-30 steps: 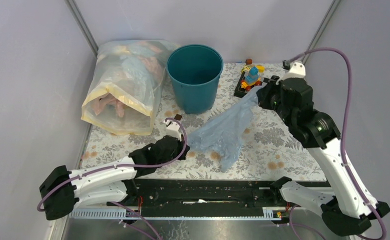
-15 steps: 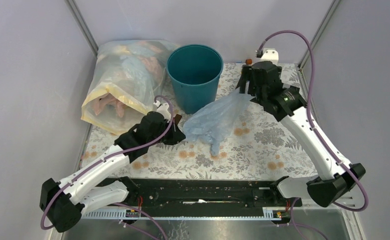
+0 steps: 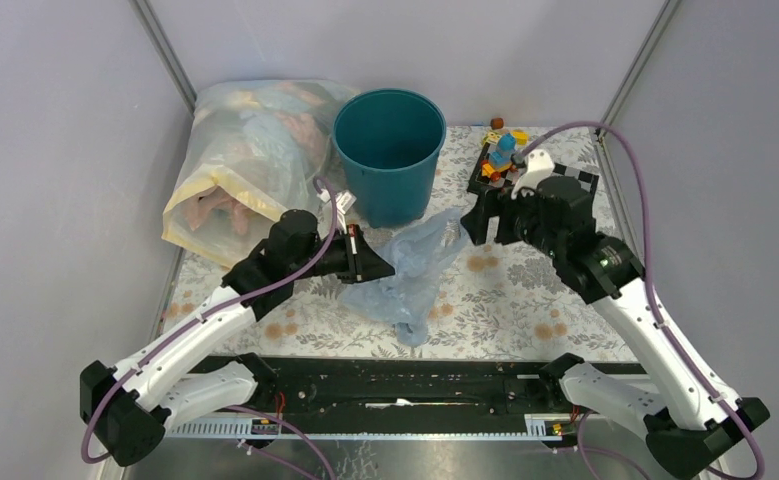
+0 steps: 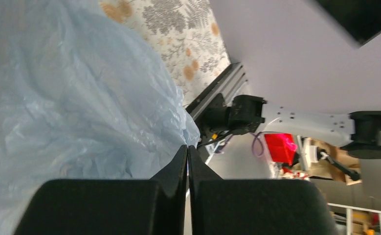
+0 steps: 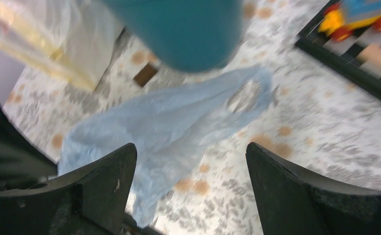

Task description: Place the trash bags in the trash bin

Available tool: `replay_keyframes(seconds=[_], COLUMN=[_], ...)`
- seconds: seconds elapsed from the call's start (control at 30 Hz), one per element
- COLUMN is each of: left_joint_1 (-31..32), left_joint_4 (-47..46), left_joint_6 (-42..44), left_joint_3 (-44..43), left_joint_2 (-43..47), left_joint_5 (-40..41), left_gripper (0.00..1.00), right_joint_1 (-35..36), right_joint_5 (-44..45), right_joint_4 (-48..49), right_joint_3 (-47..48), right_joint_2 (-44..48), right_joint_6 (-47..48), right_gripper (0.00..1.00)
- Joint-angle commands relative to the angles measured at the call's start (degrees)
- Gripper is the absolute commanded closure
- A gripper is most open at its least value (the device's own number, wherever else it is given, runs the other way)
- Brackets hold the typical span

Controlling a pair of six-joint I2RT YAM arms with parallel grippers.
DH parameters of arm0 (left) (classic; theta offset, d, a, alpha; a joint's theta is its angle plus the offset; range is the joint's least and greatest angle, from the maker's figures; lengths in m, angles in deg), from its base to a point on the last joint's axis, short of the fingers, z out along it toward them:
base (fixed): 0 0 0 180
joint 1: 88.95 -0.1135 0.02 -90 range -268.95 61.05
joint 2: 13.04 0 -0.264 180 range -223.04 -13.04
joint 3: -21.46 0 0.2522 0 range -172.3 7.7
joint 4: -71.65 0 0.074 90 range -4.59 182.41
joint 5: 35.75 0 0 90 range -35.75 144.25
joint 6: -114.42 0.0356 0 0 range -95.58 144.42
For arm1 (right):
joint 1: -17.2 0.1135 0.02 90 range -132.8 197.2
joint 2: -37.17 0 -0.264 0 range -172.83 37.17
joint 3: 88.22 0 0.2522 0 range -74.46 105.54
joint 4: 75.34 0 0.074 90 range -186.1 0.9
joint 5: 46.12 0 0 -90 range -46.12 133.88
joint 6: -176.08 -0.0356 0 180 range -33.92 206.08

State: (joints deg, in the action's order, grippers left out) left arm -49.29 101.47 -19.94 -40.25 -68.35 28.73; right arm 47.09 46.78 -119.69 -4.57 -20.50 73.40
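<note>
The trash bag (image 3: 410,272) is a crumpled pale-blue film, raised at its left end, with its tail drooping toward the near edge. My left gripper (image 3: 373,266) is shut on that left end, and its wrist view shows the bag (image 4: 71,98) bunched against the closed fingertips (image 4: 187,149). My right gripper (image 3: 475,226) hovers open over the bag's right end with nothing between its fingers. From that wrist the bag (image 5: 168,122) lies below the spread gripper (image 5: 190,147). The teal trash bin (image 3: 389,150) stands upright just behind, its wall (image 5: 178,29) close to the bag's far end.
A large clear yellowish bag stuffed with cloth (image 3: 250,170) leans left of the bin. A black plate with toy blocks (image 3: 500,160) sits at the back right, also seen from the right wrist (image 5: 359,19). A small brown block (image 5: 145,74) lies near the bin's foot. A black rail (image 3: 395,385) runs along the near edge.
My right gripper opened and let go of the bag's right end, then drew back toward the near side. My left arm rose, carrying the bag's left end with it.
</note>
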Motion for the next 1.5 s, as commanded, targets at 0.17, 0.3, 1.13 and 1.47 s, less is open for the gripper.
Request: replay_keyframes(seconds=[0.17,0.3,1.13,1.47], left_joint_1=[-2.15,-2.75,-14.99,-32.14], left_joint_4=[-14.98,-14.27,-26.65,-16.15], left_joint_6=[-9.7,-9.44,-16.51,-6.25], left_joint_3=[3.72,4.86,17.03,14.49], left_joint_2=[0.03,0.79,5.14,4.22], left_joint_5=[-4.78,-2.38,-7.46,-14.07], left_gripper=[1.0,1.0,1.0,1.0], right_joint_1=[0.78,4.68,14.78,14.73], right_joint_5=[-20.9,-20.64,-13.78,24.22], right_joint_4=[10.93,11.61,28.66,-3.77], right_joint_3=[-21.22,-26.0,-41.3,-28.3], right_joint_2=[4.9,3.71,-6.49,3.87], right_joint_6=[-9.7,-11.24,-22.33,-21.31], right_gripper=[0.16,0.2,0.97,1.0])
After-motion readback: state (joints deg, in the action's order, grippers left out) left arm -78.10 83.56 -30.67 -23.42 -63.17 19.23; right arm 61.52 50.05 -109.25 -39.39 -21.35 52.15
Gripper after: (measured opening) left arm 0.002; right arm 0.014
